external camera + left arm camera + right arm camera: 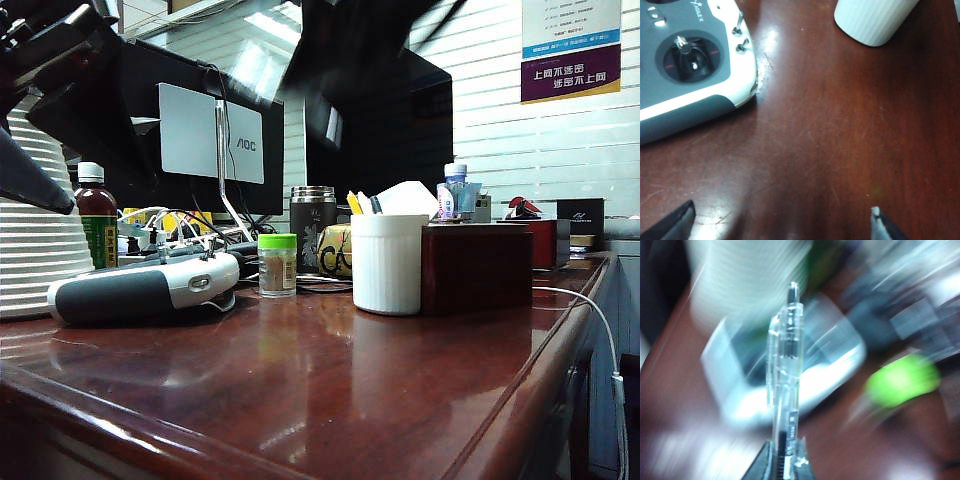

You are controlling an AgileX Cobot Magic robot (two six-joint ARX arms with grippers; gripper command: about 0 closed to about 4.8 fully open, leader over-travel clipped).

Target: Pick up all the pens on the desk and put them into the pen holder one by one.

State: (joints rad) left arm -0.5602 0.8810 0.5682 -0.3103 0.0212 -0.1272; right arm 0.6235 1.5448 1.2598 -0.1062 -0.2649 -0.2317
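My right gripper (pixel 786 460) is shut on a pen (pixel 785 355) with a clear plastic barrel. The pen stands straight out from the jaws, above the desk (pixel 850 450), in a heavily blurred picture. In the exterior view the right arm (pixel 345 60) is only a dark smear in front of the upper part of the monitors, and the pen does not show there. The white ribbed pen holder (pixel 388 262) stands mid-desk beside a dark red box (pixel 478 268). My left gripper (pixel 782 225) hangs open over bare desk (pixel 840 140), with the pen holder (pixel 872 20) further off.
A grey-and-white remote controller (pixel 145 288) lies at the left, next to a green-lidded jar (pixel 277 264) and a steel-rimmed mug (pixel 312 228). Yellow-topped pens (pixel 355 203) stick out of the holder. A white cable (pixel 600 320) hangs over the desk's right edge. Monitors stand behind.
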